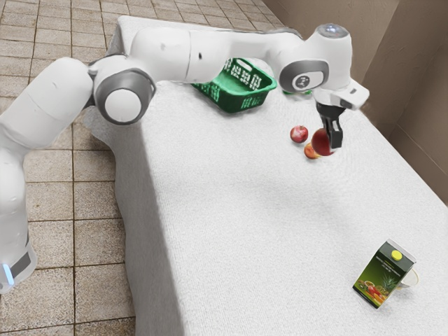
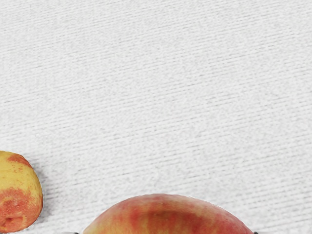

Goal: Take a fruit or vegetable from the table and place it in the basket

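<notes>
Large red fruit [image 1: 321, 142]: is hanging in the gripper [image 1: 331, 143], whose jaws are gripping it from two sides. By the exterior view's clock, from that fruit: yellow-red fruit [image 2: 18, 197], is lying near at eight; small red fruit [image 1: 299, 134], is lying at ten; green basket [image 1: 238, 101], is standing farther along ten; juice carton [image 1: 381, 274], is standing well apart at five.

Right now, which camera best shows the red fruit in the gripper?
The exterior view: it shows most of the red fruit and the gripper shut on it. The wrist view shows a close-up of its red-and-yellow skin, cut off at the lower edge.
</notes>
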Available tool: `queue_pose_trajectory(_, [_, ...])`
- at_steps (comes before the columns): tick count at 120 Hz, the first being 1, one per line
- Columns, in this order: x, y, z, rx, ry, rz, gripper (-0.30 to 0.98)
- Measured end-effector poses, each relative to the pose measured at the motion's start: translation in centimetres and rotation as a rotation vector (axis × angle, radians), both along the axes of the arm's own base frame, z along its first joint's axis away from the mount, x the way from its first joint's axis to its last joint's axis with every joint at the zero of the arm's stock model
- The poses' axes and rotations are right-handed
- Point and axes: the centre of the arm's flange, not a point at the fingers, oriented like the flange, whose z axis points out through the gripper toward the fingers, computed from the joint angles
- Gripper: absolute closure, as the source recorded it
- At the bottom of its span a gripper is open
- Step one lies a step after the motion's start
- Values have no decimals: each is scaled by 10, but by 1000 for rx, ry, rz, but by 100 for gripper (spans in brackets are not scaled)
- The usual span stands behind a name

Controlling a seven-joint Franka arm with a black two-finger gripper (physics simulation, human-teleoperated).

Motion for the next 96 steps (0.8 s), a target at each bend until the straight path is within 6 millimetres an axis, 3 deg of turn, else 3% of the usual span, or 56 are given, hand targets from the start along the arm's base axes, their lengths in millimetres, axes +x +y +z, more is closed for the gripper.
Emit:
queue_pose_trajectory(7, [-36, 39, 55, 86, 38, 74, 30])
queue_pose_trajectory(15, [-75, 84, 93, 151, 92, 167, 29])
queue_pose_trajectory(28, [-129, 149, 114, 169, 199, 284, 31])
queue_pose_trajectory(40, [-204, 210, 130, 147, 259, 390, 32])
queue_pose_trajectory(46, [-230, 232, 142, 146, 246, 428, 31])
queue_pose_trajectory(63, [-264, 274, 149, 132, 248, 488, 31])
queue_pose_trajectory(81, [-322, 396, 99, 65, 304, 669, 31])
queue_pose_trajectory(89, [-309, 412, 82, 80, 274, 653, 33])
queue_pose_trajectory(96, [-278, 400, 97, 125, 187, 591, 35])
